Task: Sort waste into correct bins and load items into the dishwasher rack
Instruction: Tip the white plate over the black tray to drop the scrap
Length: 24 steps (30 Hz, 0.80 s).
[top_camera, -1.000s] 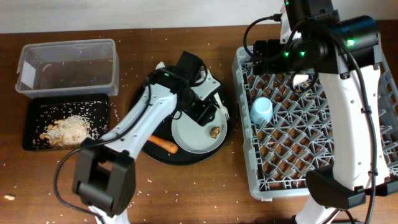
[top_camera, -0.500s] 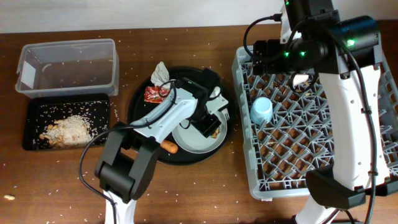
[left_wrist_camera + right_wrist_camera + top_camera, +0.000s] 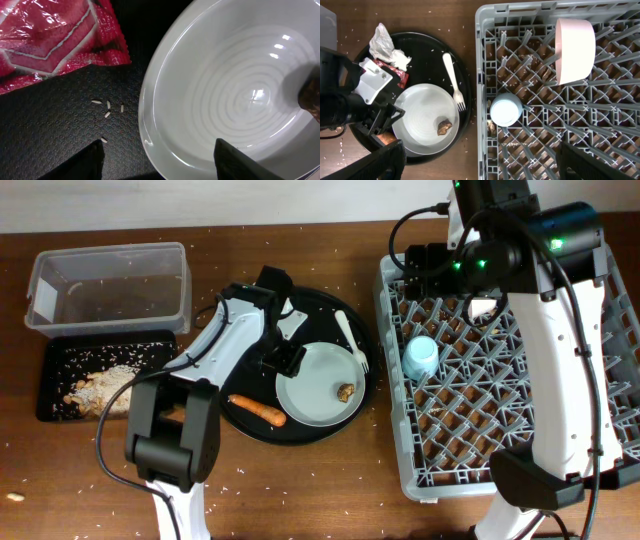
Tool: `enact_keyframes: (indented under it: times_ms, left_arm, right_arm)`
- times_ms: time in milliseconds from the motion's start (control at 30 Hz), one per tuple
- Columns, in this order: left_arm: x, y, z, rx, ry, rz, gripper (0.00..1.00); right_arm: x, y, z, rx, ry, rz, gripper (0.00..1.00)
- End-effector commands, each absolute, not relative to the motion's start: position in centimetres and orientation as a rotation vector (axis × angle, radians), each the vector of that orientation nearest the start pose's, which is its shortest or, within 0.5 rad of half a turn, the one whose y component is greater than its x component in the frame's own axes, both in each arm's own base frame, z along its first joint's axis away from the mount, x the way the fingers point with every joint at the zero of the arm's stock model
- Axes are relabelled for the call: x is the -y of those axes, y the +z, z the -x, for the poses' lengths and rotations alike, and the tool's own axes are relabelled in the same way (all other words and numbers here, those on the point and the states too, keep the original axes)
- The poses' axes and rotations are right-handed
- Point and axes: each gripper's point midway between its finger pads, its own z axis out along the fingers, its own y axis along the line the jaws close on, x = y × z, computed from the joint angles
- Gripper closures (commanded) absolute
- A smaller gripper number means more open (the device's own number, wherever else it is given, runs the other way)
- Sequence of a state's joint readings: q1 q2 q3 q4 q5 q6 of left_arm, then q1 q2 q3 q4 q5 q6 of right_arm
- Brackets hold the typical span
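My left gripper (image 3: 160,162) is open and empty, low over the left rim of the pale plate (image 3: 225,100), its fingers either side of the rim. In the overhead view it (image 3: 285,356) sits at the plate (image 3: 318,385). The red wrapper (image 3: 50,40) lies just beyond, with the crumpled tissue (image 3: 382,45) next to it. A brown scrap (image 3: 346,391) lies on the plate; the carrot (image 3: 257,410) and white fork (image 3: 350,340) lie beside it. The blue cup (image 3: 420,358) and pink bowl (image 3: 575,50) are in the grey rack (image 3: 500,430). My right gripper (image 3: 490,165) is open, high above the rack's left edge.
The round black tray (image 3: 240,430) holds the plate, carrot and fork. The clear tub (image 3: 108,288) stands at the far left, with the shallow black tray (image 3: 60,360) holding rice (image 3: 105,385) in front of it. Rice grains are scattered over the wooden table.
My left arm has swung left and back, from the plate's right side to its left rim. It now covers the tissue and wrapper in the overhead view, and the fork shows. The right arm has not moved.
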<state>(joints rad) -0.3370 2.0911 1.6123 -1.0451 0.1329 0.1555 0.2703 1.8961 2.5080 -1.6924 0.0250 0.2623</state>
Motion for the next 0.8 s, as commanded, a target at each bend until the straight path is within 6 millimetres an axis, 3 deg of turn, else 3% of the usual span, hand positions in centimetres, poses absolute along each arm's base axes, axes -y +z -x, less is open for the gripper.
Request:
enact_keyframes:
  times_ms: [0, 33, 167, 300, 433, 533, 667, 767]
  left_arm:
    - [15.5, 1.8, -37.5, -3.059, -0.205, -0.747, 0.4]
    - [15.5, 1.7, -37.5, -3.06, -0.204, -0.747, 0.48]
    - [15.6, 1.4, -37.7, -3.057, -0.204, -0.747, 0.57]
    - [15.4, -0.3, -37.3, -3.097, -0.2, -0.753, 0.77]
    - [15.4, -0.3, -37.5, -3.094, -0.194, -0.753, 0.99]
    - [15.1, 0.1, -37.7, -3.096, -0.16, -0.754, 1.0]
    - [15.0, 5.1, -39.4, -3.085, -0.161, -0.726, 1.0]
    - [13.4, 10.2, -41.2, -3.053, -0.164, -0.648, 0.99]
  right_arm:
    - [-9.9, 33.6, -37.4, -2.662, 0.134, -0.005, 0.05]
    - [-9.9, 33.6, -37.4, -2.662, 0.134, -0.005, 0.05]
    - [-9.9, 33.6, -37.4, -2.662, 0.134, -0.005, 0.05]
    - [-9.9, 33.6, -37.4, -2.662, 0.134, -0.005, 0.06]
    - [-9.9, 33.6, -37.4, -2.662, 0.134, -0.005, 0.05]
    - [-9.9, 33.6, -37.4, -2.662, 0.133, -0.006, 0.06]
    - [-9.9, 33.6, -37.4, -2.661, 0.128, -0.002, 0.05]
    - [-9.9, 33.6, -37.4, -2.661, 0.128, -0.002, 0.05]
